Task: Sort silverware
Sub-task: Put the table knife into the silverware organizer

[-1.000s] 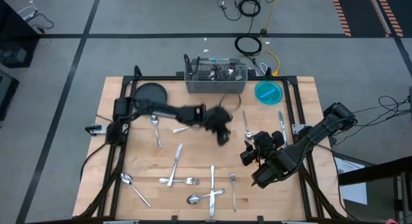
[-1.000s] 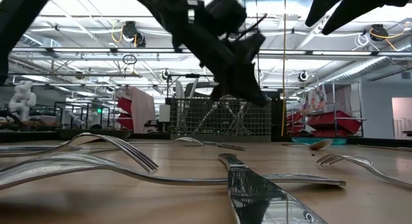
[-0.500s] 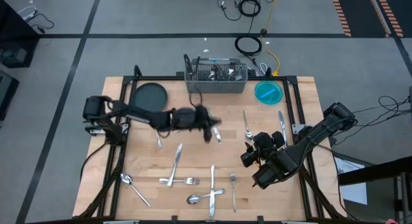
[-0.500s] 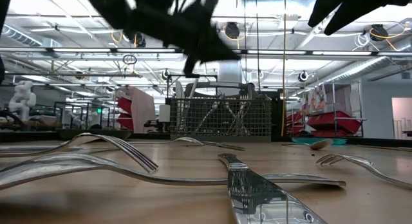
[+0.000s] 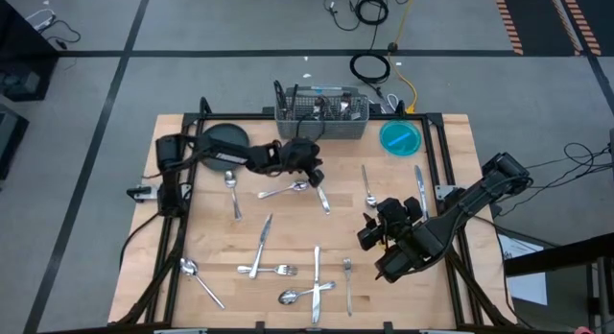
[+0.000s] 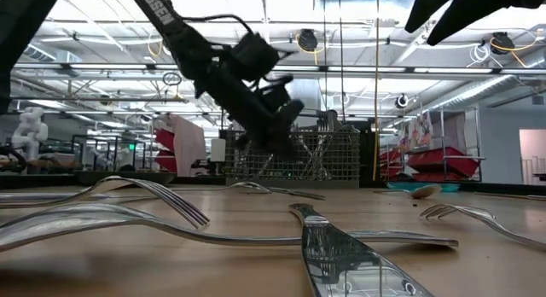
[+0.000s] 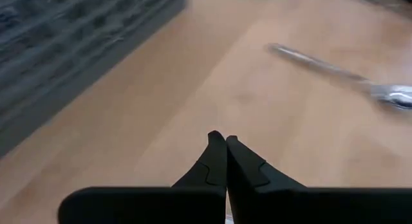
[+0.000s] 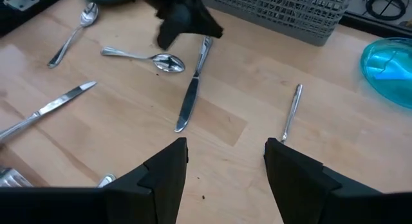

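1. Left claw [image 5: 309, 165]: the fingers are pressed together with nothing between them, as the left wrist view confirms. It hangs above the table, just in front of the caddy [image 5: 322, 116].
2. Change: a second ago this claw was over the middle of the table. It has since swung left and then back toward the caddy. A spoon [image 5: 290, 190] and a knife [image 5: 322, 196] now lie uncovered just beside it.
3. Meaning: the claw carries nothing, so no piece is being sorted at this instant. Judged from the layout, the next pick has not begun and most of the sorting remains.
4. Right claw [image 8: 225, 147]: the fingers stand apart and hold nothing. It waits over the right side of the table, pointed at the same spoon and knife.
5. Silverware location: most pieces lie loose on the wooden table [image 5: 211, 238]. Some handles stand upright in the caddy at the far edge.
6. Count, loose pieces in the high view:
   - spoons: five, as best read;
   - knives: four, as best read;
   - forks: two, as best read;
   - more may be hidden under the right arm.
7. Count, pieces in the caddy: several; the exact number cannot be told.
8. Count, other items: one caddy, one dark plate [image 5: 224, 140], one blue bowl [image 5: 400, 138].
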### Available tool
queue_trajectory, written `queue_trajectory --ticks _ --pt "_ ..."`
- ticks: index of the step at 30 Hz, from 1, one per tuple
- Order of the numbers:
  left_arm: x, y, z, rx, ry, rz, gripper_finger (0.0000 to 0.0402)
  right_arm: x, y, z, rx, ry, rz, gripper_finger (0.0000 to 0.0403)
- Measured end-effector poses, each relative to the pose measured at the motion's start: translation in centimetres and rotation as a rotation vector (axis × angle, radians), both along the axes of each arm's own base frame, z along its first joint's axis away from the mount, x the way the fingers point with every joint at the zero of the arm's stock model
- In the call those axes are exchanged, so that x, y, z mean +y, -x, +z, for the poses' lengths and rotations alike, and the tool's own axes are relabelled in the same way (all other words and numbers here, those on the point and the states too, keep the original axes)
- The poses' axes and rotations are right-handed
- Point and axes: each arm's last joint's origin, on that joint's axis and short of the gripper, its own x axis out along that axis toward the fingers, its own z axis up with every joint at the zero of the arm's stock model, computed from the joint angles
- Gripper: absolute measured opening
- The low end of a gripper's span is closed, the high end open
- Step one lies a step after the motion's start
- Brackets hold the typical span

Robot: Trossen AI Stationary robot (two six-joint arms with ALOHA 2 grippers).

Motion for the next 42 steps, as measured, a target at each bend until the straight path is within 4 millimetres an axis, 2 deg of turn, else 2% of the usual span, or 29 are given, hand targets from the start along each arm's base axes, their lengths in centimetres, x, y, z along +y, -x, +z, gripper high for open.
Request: queue_trajectory --ticks 3,6,9,18,21,27,30,33,36,42 --pt "0.9 0.3 -0.8 0.037 0.019 0.0 0.0 0.0 -0.1 0.0 -0.007 -0.004 0.0 0.0196" --pt "1.2 0.0 -0.8 0.025 0.056 0.017 0.0 0.0 -0.1 0.0 -0.01 0.008 0.005 0.0196" --pt "1.4 0.2 -1.9 0.078 0.083 0.032 0.0 0.0 -0.1 0.1 -0.019 0.023 0.007 0.0196" --pt "0.7 1.5 -2.9 0.197 0.193 0.067 0.0 0.0 -0.1 0.1 -0.018 0.023 0.009 0.0196" --pt "-0.5 1.4 -3.1 0.222 0.231 0.053 0.0 0.0 -0.2 0.1 -0.025 0.019 0.008 0.0196" --pt "-4.6 0.7 -3.3 0.229 0.378 -0.015 0.0 0.3 -0.5 0.1 -0.061 -0.007 0.007 0.0196" --pt "-6.6 0.3 -3.3 0.219 0.393 -0.059 0.0 0.3 -0.6 0.1 -0.08 -0.023 0.002 0.0196" --pt "-7.8 -0.2 -3.0 0.21 0.393 -0.1 0.0 0.2 -1.7 -0.1 -0.128 -0.07 -0.031 0.0195" --pt "-8.0 -0.4 -2.8 0.206 0.391 -0.111 0.0 -0.1 -3.8 -1.6 -0.105 -0.128 -0.044 0.0186" --pt "-7.6 -0.4 -2.8 0.201 0.409 -0.084 0.0 0.1 -8.7 -7.9 0.001 -0.152 -0.031 0.0155"
